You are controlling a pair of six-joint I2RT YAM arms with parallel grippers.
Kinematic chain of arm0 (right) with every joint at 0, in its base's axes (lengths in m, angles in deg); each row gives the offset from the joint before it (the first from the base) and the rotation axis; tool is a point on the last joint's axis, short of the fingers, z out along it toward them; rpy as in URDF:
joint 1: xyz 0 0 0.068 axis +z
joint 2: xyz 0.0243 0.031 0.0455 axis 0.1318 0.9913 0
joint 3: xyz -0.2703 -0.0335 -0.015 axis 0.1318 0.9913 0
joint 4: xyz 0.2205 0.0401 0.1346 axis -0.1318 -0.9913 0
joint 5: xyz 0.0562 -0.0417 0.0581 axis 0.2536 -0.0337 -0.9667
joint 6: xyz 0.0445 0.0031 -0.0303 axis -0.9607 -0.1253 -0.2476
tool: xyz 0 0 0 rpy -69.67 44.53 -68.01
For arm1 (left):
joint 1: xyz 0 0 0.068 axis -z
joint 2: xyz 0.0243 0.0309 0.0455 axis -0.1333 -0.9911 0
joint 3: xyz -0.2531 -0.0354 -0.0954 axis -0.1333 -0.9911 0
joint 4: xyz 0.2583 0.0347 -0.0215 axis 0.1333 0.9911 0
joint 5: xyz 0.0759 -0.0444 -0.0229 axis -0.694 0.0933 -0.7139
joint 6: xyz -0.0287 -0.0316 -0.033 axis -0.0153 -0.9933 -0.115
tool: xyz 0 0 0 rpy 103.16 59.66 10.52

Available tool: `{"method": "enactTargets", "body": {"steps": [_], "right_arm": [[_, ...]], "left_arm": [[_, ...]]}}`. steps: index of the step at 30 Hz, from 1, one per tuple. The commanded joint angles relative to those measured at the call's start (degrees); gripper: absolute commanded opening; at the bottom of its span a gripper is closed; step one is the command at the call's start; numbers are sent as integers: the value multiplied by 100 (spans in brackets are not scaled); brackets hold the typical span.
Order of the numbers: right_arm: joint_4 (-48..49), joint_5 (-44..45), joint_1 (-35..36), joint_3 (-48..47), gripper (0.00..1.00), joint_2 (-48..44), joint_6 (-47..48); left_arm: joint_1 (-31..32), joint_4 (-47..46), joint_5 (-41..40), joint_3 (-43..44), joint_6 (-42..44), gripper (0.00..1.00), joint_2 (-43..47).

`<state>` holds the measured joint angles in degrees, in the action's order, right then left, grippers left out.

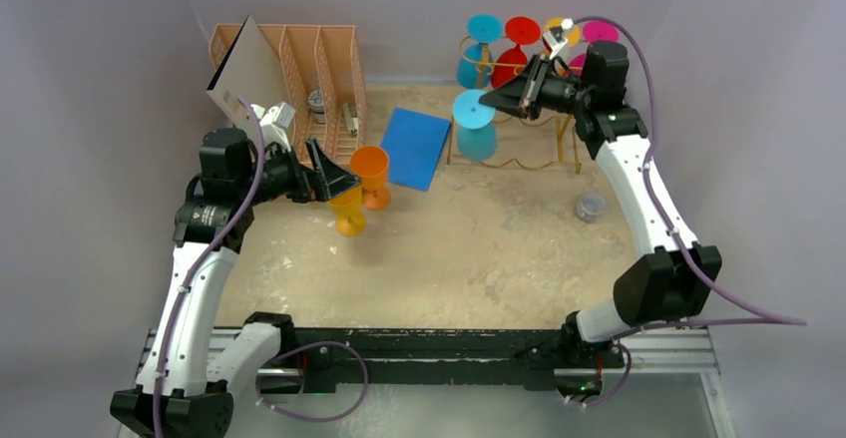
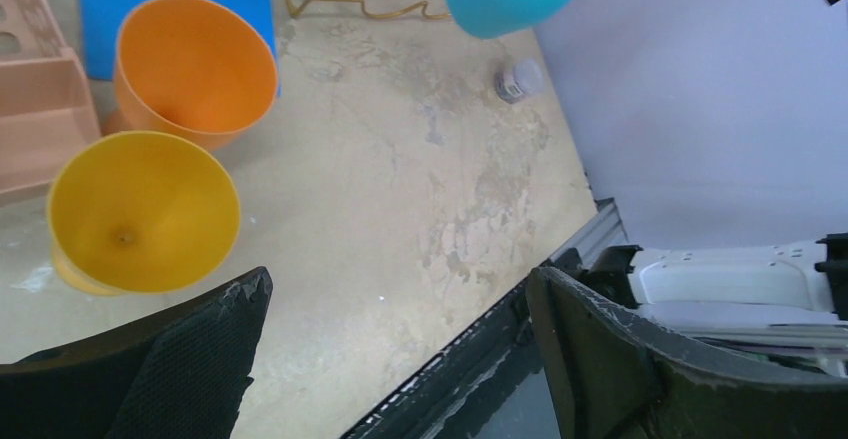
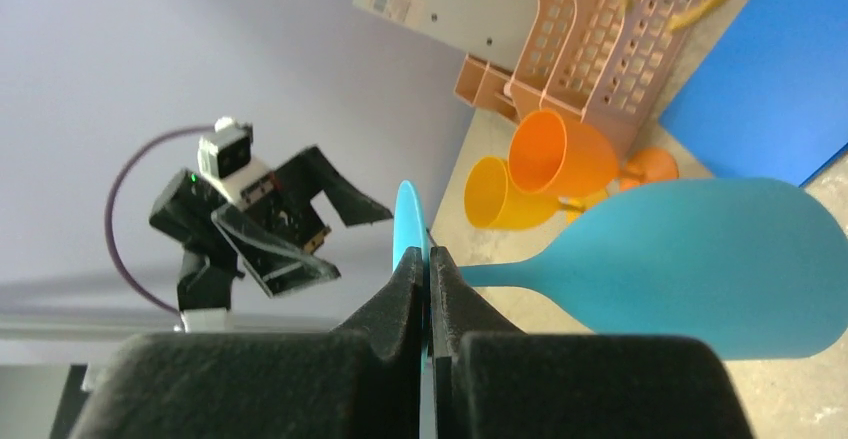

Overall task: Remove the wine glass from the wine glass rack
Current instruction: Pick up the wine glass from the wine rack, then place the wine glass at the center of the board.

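Note:
My right gripper (image 1: 496,101) (image 3: 428,256) is shut on the flat foot of a cyan wine glass (image 1: 475,127) (image 3: 700,259). The glass hangs bowl down at the front left corner of the gold wire wine glass rack (image 1: 539,164). I cannot tell whether its foot still rests on the rails. Several other glasses hang further back on the rack, among them a cyan one (image 1: 484,29), a red one (image 1: 521,31) and a magenta one (image 1: 600,31). My left gripper (image 1: 334,174) (image 2: 400,284) is open and holds nothing, beside a yellow glass (image 2: 140,214) and an orange glass (image 2: 195,64) standing on the table.
A peach slotted organizer (image 1: 319,69) with a grey board stands at the back left. A blue sheet (image 1: 414,147) lies between it and the rack. A small grey jar (image 1: 591,207) sits in front of the rack on the right. Walls close in on three sides.

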<state>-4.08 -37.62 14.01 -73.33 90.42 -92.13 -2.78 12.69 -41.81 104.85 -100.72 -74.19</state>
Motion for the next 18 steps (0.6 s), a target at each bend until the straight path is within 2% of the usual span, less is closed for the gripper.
{"method": "enactTargets", "body": {"steps": [1, 6, 11, 14, 18], "right_arm": [[-290, -301, 339, 615, 0, -568, 818], [-611, 178, 1168, 1458, 0, -1104, 1489], [323, 396, 1680, 2325, 0, -1452, 1182], [640, 387, 1826, 2451, 0, -1478, 1035], [752, 304, 1970, 2362, 0, -1380, 984]], "left_arm": [[-32, -1109, 607, -380, -773, 97, 176], [107, -1526, 799, -516, -1036, 96, 120], [923, -1591, 342, -573, -939, 96, -58], [1426, -1736, 130, -638, -943, 93, -235], [1680, -2243, 55, -857, -1235, 85, -334]]}}
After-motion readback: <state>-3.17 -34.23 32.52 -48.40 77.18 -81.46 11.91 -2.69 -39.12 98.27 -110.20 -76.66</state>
